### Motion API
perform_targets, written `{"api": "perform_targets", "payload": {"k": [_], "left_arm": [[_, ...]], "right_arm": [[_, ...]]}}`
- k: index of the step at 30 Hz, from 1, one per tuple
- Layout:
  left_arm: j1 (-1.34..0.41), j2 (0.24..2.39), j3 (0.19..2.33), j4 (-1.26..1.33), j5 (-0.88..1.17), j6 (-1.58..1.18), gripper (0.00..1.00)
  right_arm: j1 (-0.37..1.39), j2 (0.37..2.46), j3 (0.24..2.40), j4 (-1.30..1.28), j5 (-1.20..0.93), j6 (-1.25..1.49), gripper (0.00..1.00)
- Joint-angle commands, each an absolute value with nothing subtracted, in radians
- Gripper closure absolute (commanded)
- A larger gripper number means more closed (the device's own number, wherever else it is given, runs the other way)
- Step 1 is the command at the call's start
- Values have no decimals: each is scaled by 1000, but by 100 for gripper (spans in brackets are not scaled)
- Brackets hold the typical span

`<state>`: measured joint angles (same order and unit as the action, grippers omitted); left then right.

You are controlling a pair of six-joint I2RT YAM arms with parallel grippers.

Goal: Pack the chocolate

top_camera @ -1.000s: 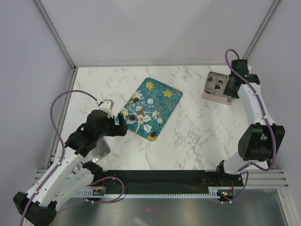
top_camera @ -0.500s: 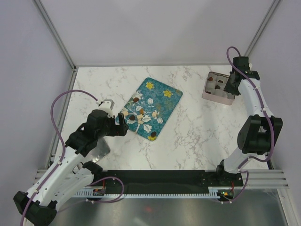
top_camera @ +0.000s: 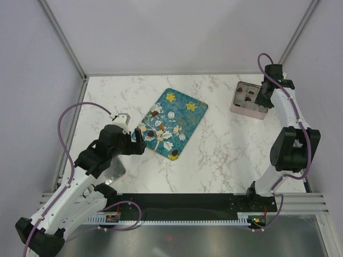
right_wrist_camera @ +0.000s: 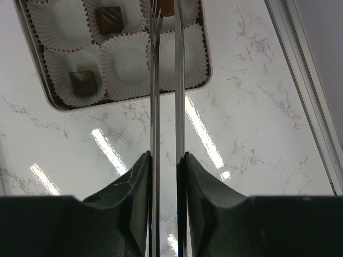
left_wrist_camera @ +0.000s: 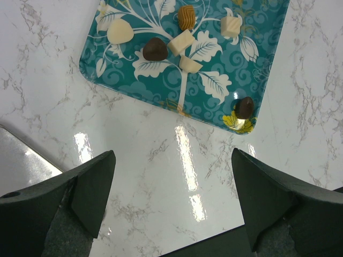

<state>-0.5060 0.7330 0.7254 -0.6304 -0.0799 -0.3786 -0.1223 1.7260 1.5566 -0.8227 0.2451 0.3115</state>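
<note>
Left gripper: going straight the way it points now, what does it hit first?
Probably the bare table, just short of the teal tray. The left gripper has open fingers framing only marble. Depth is unclear, so the tray's near rim is possible.

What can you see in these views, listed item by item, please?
Table: one, white marble, under everything.
Tray: one, teal floral, table centre.
Loose chocolates: at least seven, brown, tan, cream, on the tray.
Box: one, pink, white paper cups, far right.
Boxed chocolates: at least two, brown, separate cups.
Flat sheet: one, grey, table's near left.
Left fingers: two, black, wide open, near the tray.
Right fingers: two, silvery, closed on one brown chocolate over the box.
</note>
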Motion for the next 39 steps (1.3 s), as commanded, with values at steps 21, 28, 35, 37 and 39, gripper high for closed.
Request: {"api": "perform_targets", "payload": {"k": [21,28,35,37,39], "left_arm": [[-506,706,753,-612,-91,-342,3],[-506,670,755,-614,-94,-342,3],[-506,611,749,-606,-115,-344,3],[-506,592,746,-603,-121,-345,3],[-506,581,746,-603,-126,-348,3]], "right_arm": [[-121,1652,1646,-827,178,319,58],[111,1527,1566,-792,94,305,58],[426,1378,1361,-660,54,366,58],[498,1342,1306,-628,55,389,57],[550,1322,1255,-600,49,396,56]]}}
